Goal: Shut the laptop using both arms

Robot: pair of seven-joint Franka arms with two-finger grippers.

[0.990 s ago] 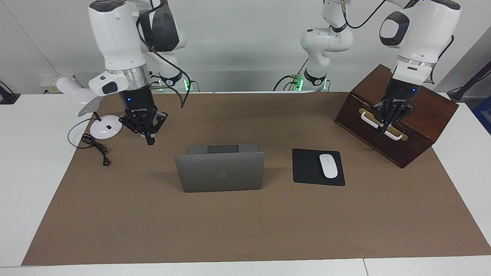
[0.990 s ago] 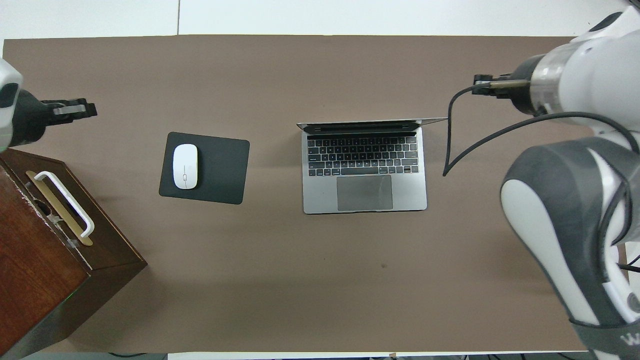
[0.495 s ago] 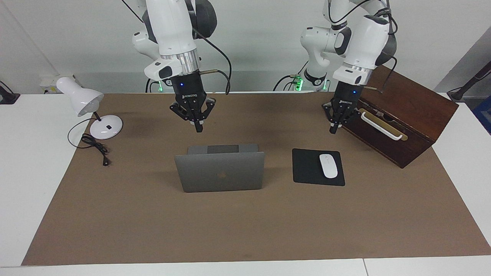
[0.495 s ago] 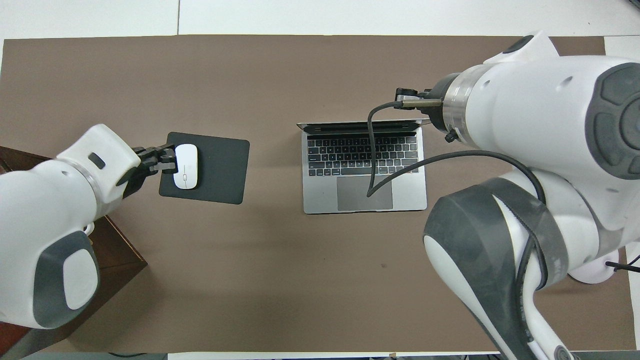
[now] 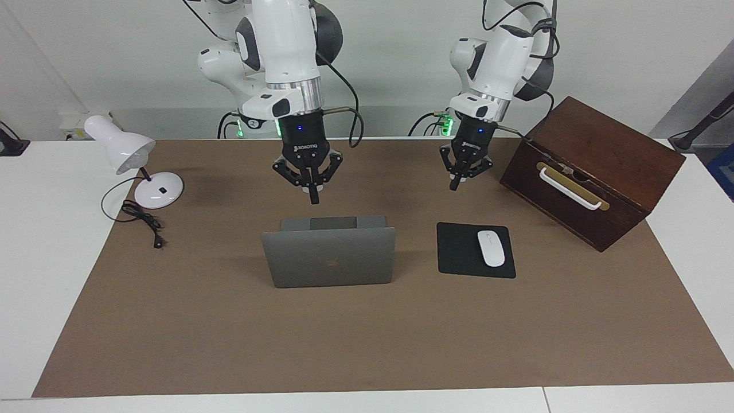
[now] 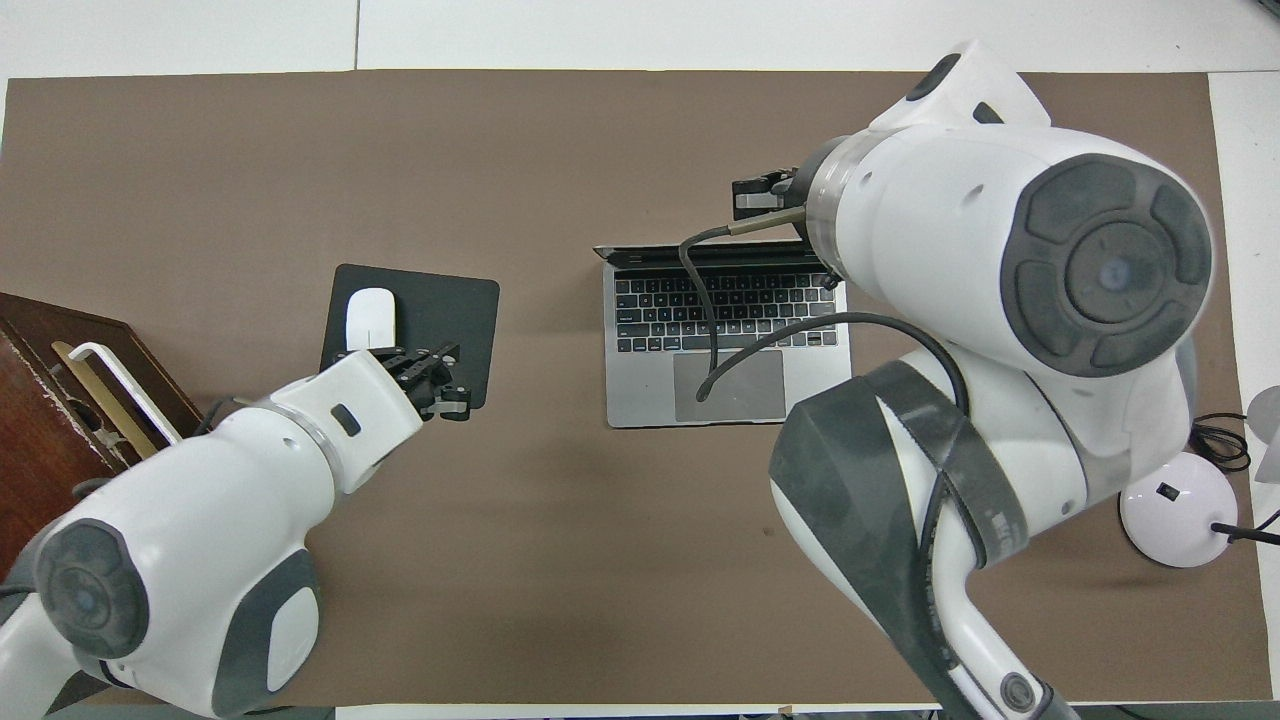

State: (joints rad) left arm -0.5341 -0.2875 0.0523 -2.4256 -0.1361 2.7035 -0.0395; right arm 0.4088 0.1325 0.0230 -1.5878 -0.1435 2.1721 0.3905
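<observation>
A: What has changed?

B: Both arms have swung inward. The right gripper (image 5: 313,201), once by the lamp (image 5: 133,158), now hangs over the laptop (image 5: 330,257); the left gripper (image 5: 453,186) has left the box (image 5: 593,172) and hangs over the mouse pad (image 5: 459,251). Both have their fingertips pressed together, holding nothing.

A: The count?

B: One laptop, open, mid-mat; one pad, one mouse (image 5: 491,248), one lamp, one box, two arms.

A: Surface?

B: Brown mat (image 5: 367,338) on a white table (image 5: 34,275), pale wall.
</observation>
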